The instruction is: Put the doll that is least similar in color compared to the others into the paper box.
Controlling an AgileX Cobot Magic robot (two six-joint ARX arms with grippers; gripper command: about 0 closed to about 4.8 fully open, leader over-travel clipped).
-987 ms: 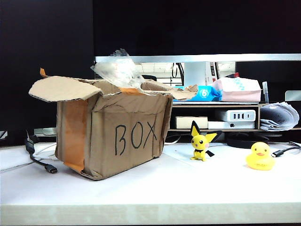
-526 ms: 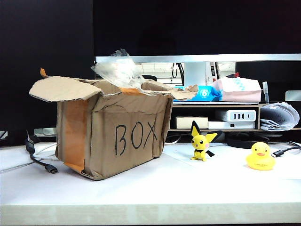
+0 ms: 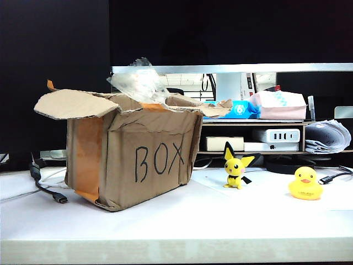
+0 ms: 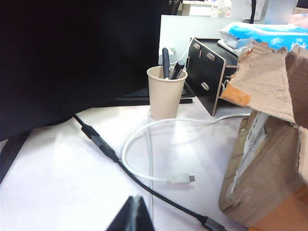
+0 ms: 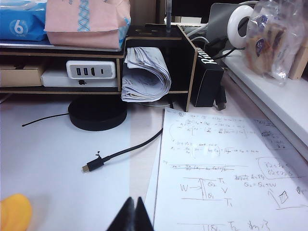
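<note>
1. Paper box (image 3: 149,160) at left of centre in the exterior view, standing on the white table (image 3: 220,221). "BOX" in black on the front, orange tape down the left edge, ragged flaps open at the top.
2. Crumpled clear plastic (image 3: 138,83) poking up from the box's mouth.
3. No telling where the doll is; not seen in any of the three views.
4. Right of the box: yellow mouse figure (image 3: 236,168) upright, well apart from the cardboard. Farther right, near the frame's edge, yellow duck (image 3: 305,184).
5. Left gripper (image 4: 134,214) low over the table beside the box. Fingers pinched together to a dark point, holding nothing.
6. Ahead of it, black cable (image 4: 103,147) crossing under a looping white cable (image 4: 144,154). Beyond those, paper cup (image 4: 166,94) with pens inside.
7. Right gripper (image 5: 135,215) just as tight: tips pressed together, empty, hanging over the table at the edge of a handwritten sheet (image 5: 226,168).
8. Beside that gripper, a sliver of the duck; ahead, a loose black plug lead (image 5: 120,151) and a round black base (image 5: 97,114) in front of the shelf (image 5: 154,48).
</note>
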